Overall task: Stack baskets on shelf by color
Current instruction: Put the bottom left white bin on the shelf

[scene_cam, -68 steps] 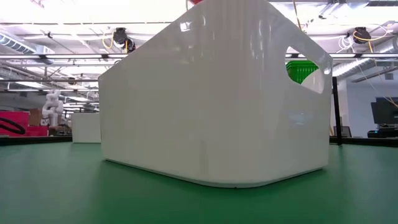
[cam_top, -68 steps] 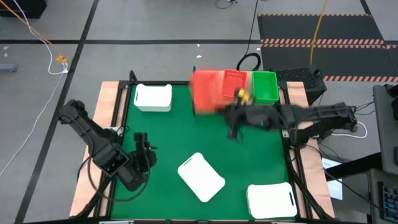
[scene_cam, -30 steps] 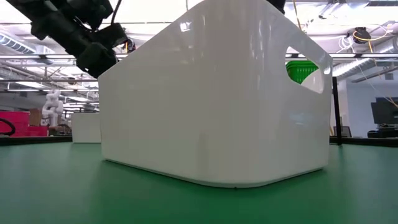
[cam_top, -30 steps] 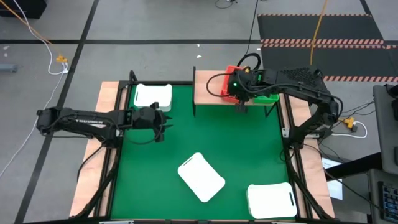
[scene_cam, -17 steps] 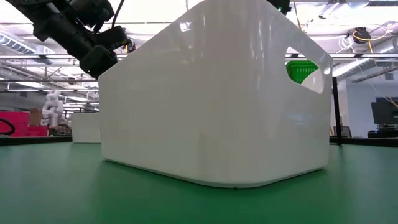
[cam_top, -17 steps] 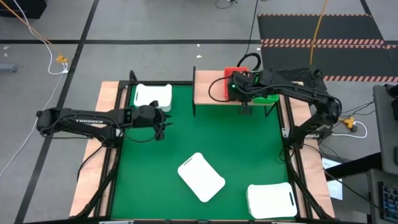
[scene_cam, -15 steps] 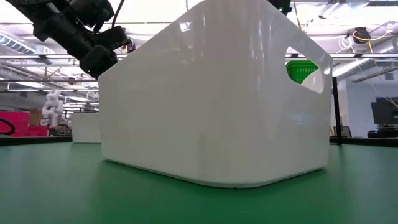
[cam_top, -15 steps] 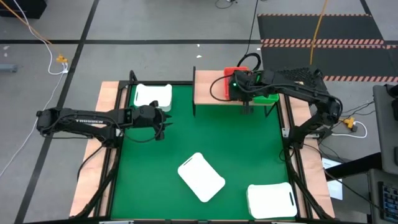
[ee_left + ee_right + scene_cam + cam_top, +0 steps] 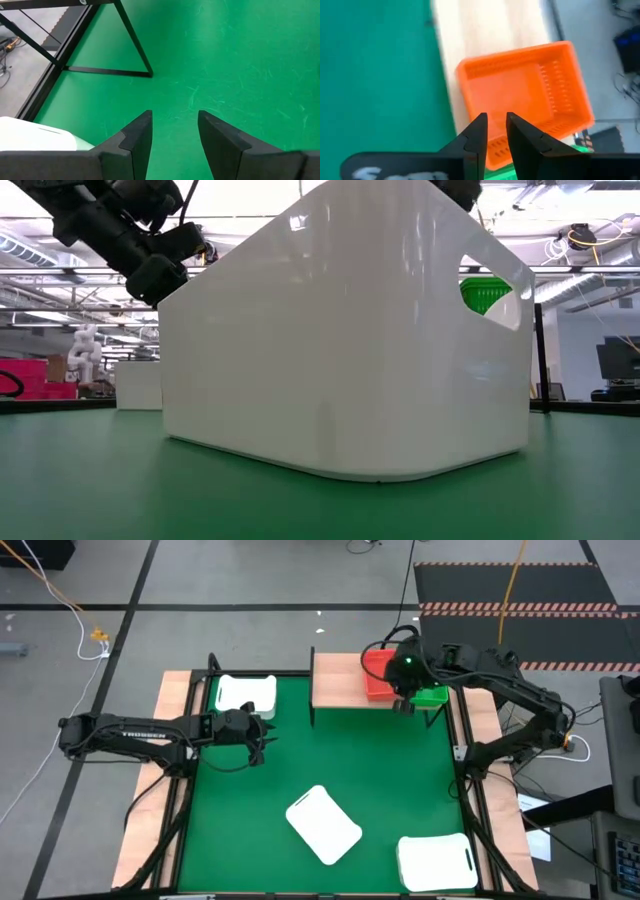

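Note:
An orange-red basket (image 9: 378, 673) sits on the wooden shelf (image 9: 335, 680) at the table's far edge, with a green basket (image 9: 432, 696) beside it on the right. The right wrist view shows the orange basket (image 9: 520, 95) whole and lying flat. My right gripper (image 9: 403, 703) (image 9: 496, 120) hovers at the basket's right side, fingers a little apart and touching nothing. My left gripper (image 9: 257, 737) (image 9: 175, 117) is open above the green table, near a white basket (image 9: 246, 696) (image 9: 35, 139). Two more white baskets (image 9: 323, 824) (image 9: 435, 862) rest on the table.
The left part of the shelf's top (image 9: 485, 30) is bare wood. Its black legs (image 9: 134, 47) stand ahead of my left gripper. In the low view a white basket (image 9: 330, 340) fills the middle; green basket (image 9: 485, 295) shows through its handle hole.
My right gripper has moved toward the table's right edge along the shelf. The orange basket has shifted right with it and now lies close beside the green one. My left arm has moved and come lower.

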### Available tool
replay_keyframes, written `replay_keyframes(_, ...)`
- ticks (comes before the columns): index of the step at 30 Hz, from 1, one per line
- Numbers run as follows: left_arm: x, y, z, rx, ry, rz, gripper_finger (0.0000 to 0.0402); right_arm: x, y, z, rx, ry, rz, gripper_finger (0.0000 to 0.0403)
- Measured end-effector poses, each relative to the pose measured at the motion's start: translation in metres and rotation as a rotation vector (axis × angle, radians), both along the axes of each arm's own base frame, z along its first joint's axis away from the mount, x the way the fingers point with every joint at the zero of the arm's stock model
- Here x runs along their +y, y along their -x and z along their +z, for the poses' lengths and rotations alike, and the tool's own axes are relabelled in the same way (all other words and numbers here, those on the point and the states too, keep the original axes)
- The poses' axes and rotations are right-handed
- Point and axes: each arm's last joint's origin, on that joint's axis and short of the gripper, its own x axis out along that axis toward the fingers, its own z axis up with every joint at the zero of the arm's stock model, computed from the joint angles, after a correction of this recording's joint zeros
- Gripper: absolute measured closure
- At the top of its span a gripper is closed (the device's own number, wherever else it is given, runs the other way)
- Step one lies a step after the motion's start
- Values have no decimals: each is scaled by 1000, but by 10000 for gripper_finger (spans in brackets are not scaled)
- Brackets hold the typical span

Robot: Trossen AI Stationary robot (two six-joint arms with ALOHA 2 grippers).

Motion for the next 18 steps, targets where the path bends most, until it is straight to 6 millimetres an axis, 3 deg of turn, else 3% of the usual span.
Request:
replay_keyframes(5,0,0,0,-1,2,3,243,14,3,4,-109,-93,-68,336)
replay_keyframes(8,0,0,1,-10,14,16,243,38,-7,-10,-152,-157,17,343)
replay_keyframes(18,-7,-6,17,-80,123,64,243,172,-69,-77,-423,-227,601,358)
